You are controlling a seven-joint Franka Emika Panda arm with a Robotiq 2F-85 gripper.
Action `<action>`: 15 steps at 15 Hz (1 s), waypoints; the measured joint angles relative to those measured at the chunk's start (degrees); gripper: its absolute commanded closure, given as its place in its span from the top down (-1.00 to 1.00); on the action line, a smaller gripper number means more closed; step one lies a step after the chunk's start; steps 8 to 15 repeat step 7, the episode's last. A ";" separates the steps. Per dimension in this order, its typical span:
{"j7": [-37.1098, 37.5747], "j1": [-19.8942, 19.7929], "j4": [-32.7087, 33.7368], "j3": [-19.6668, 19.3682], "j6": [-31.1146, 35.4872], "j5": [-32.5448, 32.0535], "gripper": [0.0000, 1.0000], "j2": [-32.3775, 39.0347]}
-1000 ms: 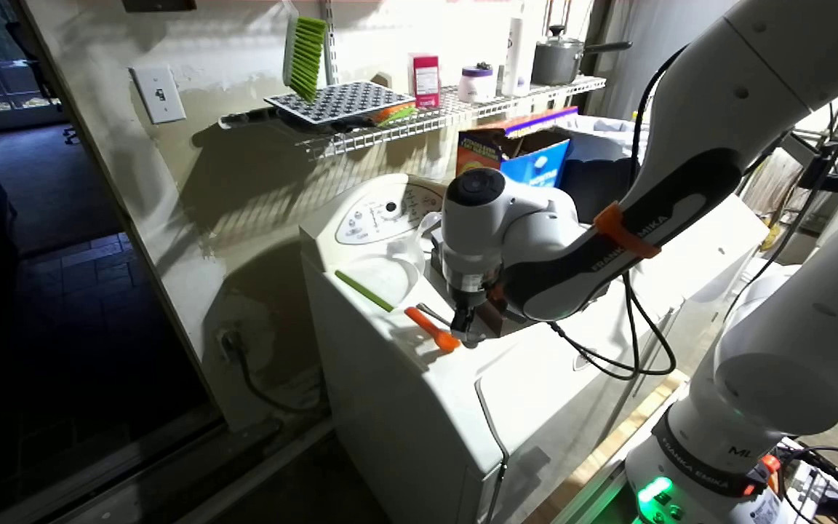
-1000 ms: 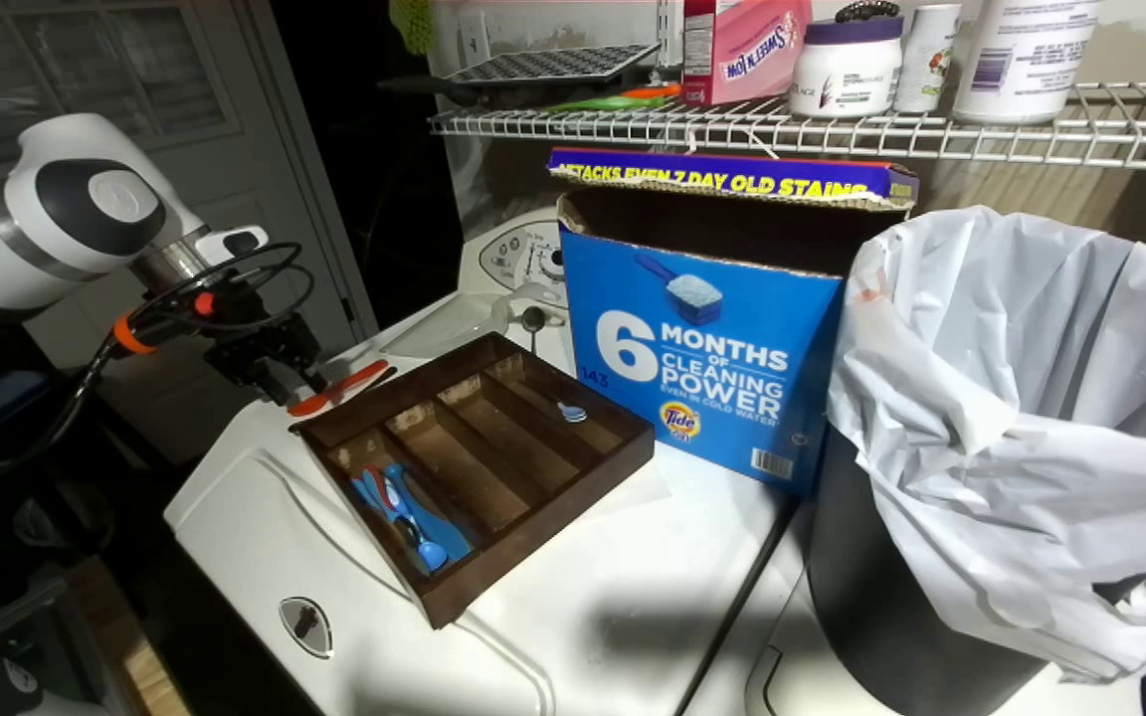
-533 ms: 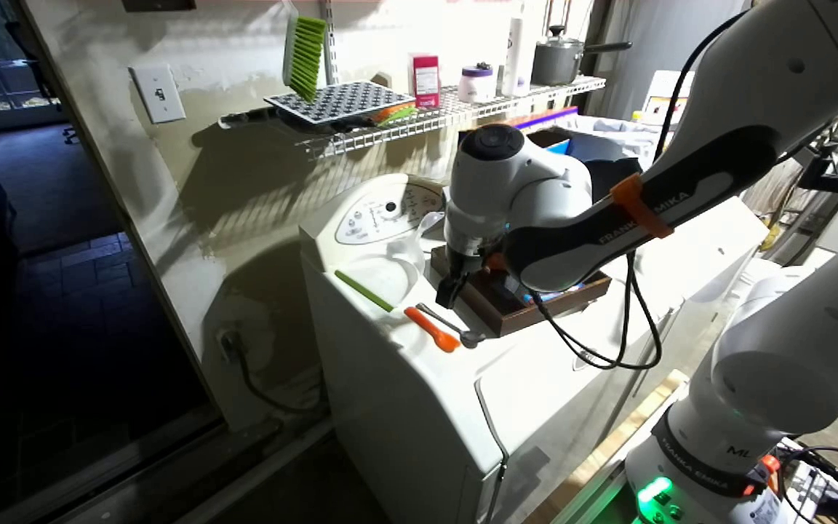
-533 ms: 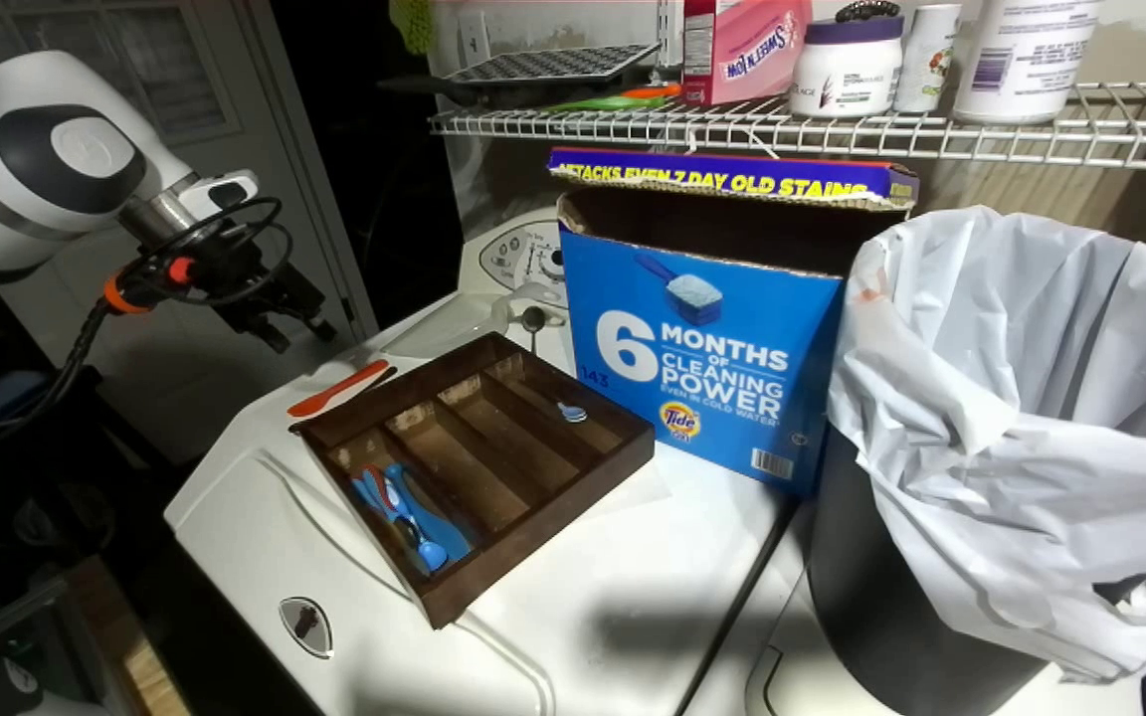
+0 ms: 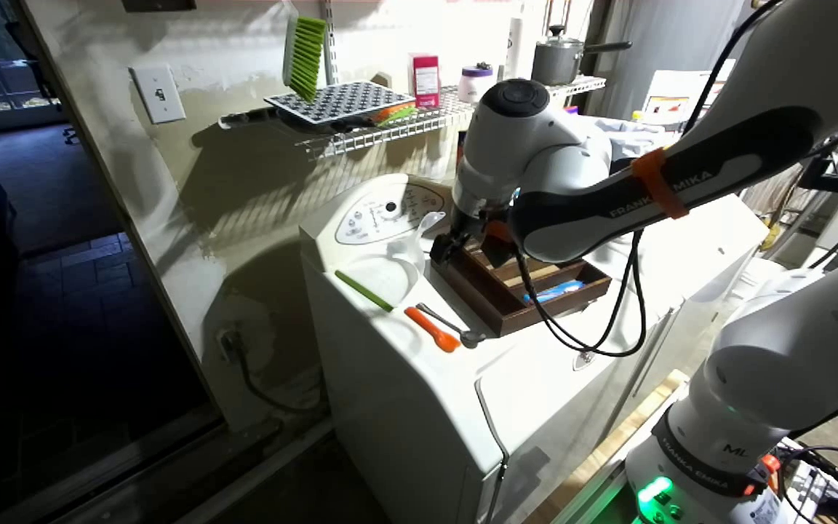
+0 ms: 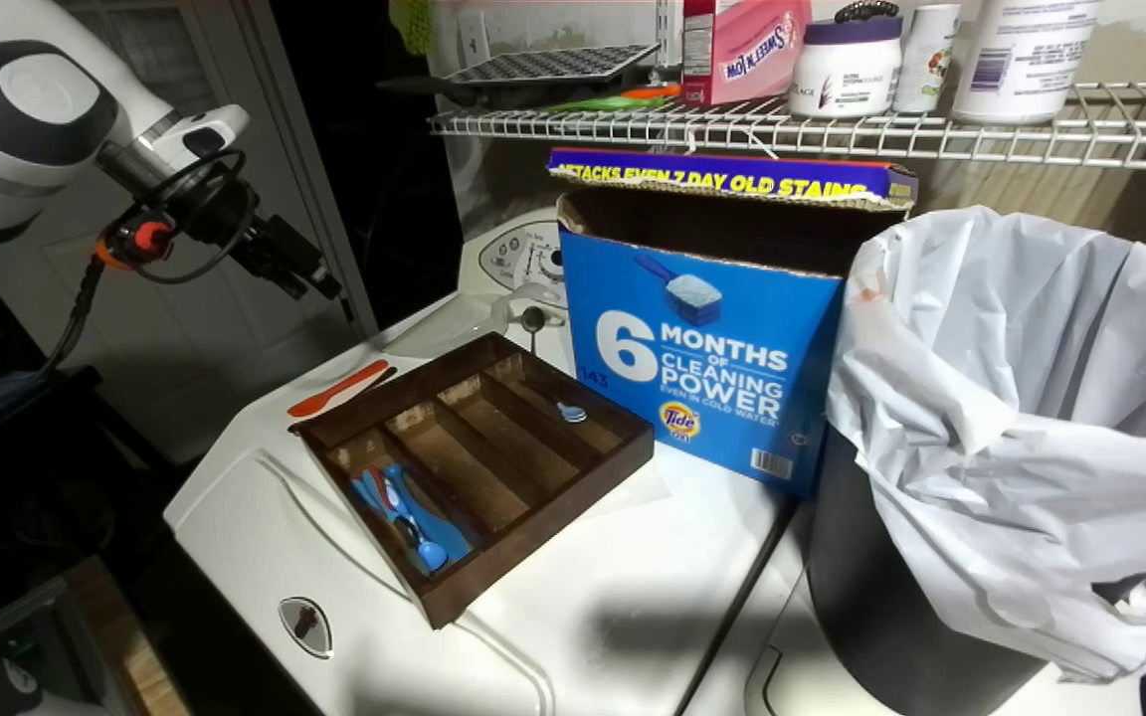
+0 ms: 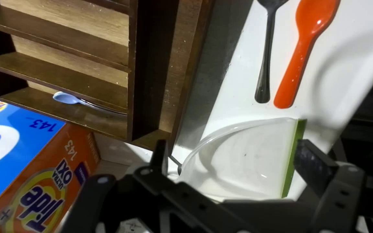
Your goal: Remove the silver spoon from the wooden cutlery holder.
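The dark brown wooden cutlery holder [image 6: 533, 534] sits on the white washer top; it also shows in the wrist view [image 7: 131, 64]. A dark silver spoon [image 5: 471, 338] lies outside it, beside an orange spoon [image 5: 432, 331]; the silver spoon's handle shows in the wrist view [image 7: 264, 77]. A shiny metal spoon [image 7: 66, 97] lies in an end compartment of the holder, also seen in an exterior view [image 6: 573, 412]. Several blue utensils [image 6: 424, 527] lie in the opposite end compartment. My gripper [image 7: 233, 158] is open and empty, raised above the washer near the holder's edge.
A clear dustpan with a green lip [image 7: 244, 158] lies below the gripper. A blue and orange Tide box [image 6: 692, 368] and a lined bin [image 6: 931, 557] stand beyond the holder. A wire shelf [image 6: 732, 124] hangs above. The arm's cables hang over the holder [image 5: 477, 295].
My gripper has risen from beside the silver spoon on the washer and moved toward the washer's control panel. That spoon stays lying beside the orange one.
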 measured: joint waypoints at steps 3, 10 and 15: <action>0.08 -0.02 0.07 0.00 -0.05 1.10 1.00 -1.35; 0.17 -0.02 0.07 0.00 -0.05 1.21 1.00 -1.41; 0.17 -0.02 0.07 0.00 -0.05 1.21 1.00 -1.41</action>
